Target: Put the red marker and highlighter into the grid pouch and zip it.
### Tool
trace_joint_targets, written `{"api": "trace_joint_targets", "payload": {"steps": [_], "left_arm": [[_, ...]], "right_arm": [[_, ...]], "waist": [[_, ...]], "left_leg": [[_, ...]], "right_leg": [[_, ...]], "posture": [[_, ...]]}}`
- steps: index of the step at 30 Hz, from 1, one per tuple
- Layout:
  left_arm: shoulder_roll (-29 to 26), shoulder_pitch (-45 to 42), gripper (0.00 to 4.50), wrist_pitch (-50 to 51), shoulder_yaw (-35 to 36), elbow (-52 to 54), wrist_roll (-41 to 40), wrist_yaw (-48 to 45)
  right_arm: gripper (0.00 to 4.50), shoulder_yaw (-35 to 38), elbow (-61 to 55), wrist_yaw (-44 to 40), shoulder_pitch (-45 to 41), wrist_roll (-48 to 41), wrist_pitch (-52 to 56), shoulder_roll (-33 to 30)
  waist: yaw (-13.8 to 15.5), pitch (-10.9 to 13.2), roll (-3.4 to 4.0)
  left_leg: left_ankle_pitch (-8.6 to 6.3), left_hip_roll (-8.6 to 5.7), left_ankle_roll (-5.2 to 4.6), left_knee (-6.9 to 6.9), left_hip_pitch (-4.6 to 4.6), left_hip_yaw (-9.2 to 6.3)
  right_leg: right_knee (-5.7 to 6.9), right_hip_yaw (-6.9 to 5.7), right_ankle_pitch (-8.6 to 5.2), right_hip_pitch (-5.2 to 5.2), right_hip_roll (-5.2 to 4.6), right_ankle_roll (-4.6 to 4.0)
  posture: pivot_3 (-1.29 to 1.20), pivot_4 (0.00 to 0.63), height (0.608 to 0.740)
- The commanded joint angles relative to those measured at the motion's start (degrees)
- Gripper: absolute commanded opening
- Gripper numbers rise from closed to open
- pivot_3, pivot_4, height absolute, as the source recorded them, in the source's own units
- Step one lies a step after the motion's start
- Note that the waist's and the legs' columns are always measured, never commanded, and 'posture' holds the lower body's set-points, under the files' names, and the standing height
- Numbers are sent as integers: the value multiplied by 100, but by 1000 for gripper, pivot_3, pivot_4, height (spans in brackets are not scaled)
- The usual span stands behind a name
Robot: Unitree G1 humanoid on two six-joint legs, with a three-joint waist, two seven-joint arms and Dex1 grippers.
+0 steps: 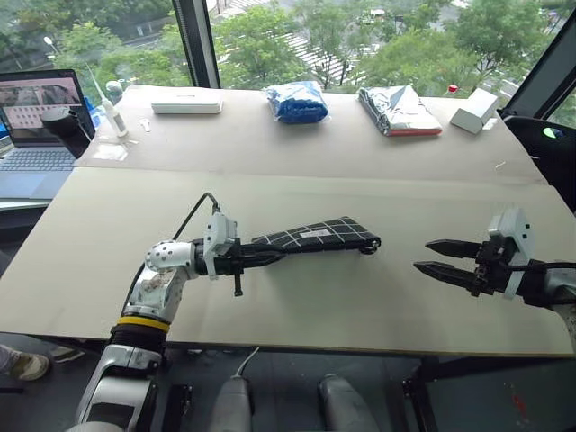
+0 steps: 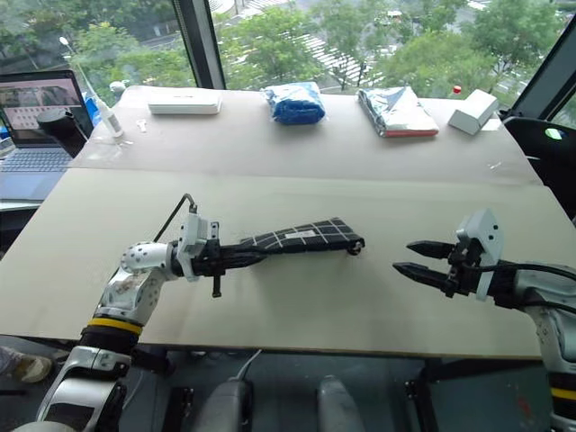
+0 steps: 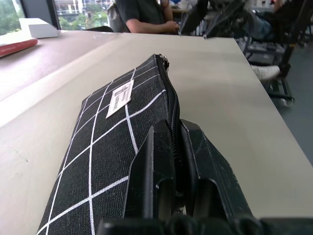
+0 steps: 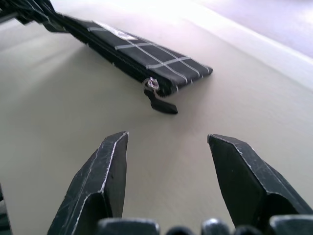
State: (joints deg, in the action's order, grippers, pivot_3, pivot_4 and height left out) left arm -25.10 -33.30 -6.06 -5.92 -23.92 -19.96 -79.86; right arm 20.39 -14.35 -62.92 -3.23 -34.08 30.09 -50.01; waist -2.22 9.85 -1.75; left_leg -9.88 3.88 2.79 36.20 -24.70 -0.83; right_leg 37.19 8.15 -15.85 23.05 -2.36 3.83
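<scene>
Left tool (image 1: 270, 257) level, clamped on the grid pouch (image 1: 315, 236) (zipper edge); right tool (image 1: 434, 257) wide, nearby.

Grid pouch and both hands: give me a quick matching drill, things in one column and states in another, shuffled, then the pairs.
Things:
1. grid pouch
2. left hand
3. right hand
4. zipper pull

States:
A. open, holding nothing
B. hanging at the pouch end that faces the right hand
C. shut on the pouch's end
D. held at one end, stretching toward the right hand

Pairs: 1-D, 2-C, 3-A, 4-B
</scene>
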Motion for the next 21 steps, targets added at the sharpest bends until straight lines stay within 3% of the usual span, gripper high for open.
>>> {"api": "trace_joint_targets", "payload": {"steps": [1, 10, 12, 15, 21], "left_arm": [[91, -698, 0, -925, -14, -999, 242, -452], [556, -1661, 0, -2599, 41, -3131, 701, -724], [594, -1694, 820, -2778, 70, -3406, 776, -713], [610, -1698, 1657, -2928, 137, -3610, 811, -663], [540, -1525, 4031, -2831, 339, -3446, 745, -503]], "right_arm": [[2896, 299, -1008, 133, 508, -632, 331, 145], [2896, 434, -1311, 478, 1089, -740, 377, 241], [2936, 341, -1270, 553, 1060, -673, 342, 251], [2936, 243, -1224, 584, 1016, -623, 318, 241], [2936, 62, -908, 497, 749, -501, 250, 181]], "waist": [[22, 0, 0], [29, 0, -1], [12, 0, -1], [-2, 0, -1], [-2, 0, -1]], "left_leg": [[0, 0, 0, 0, -2, -4], [0, -12, 0, 12, -22, -21], [0, -14, 0, 11, -23, -24], [0, -15, 0, 10, -23, -28], [0, -17, 0, 14, -27, -36]], "right_leg": [[-3, -1, 0, 0, 0, 0], [-10, -3, 1, -3, 0, 0], [-9, -3, 1, -2, 0, -1], [-8, -4, 2, -3, 0, -2], [-6, -7, 3, -4, 0, -3]], "posture": [[0, 150, 740], [0, 150, 740], [0, 150, 740], [0, 150, 740], [0, 150, 740]]}}
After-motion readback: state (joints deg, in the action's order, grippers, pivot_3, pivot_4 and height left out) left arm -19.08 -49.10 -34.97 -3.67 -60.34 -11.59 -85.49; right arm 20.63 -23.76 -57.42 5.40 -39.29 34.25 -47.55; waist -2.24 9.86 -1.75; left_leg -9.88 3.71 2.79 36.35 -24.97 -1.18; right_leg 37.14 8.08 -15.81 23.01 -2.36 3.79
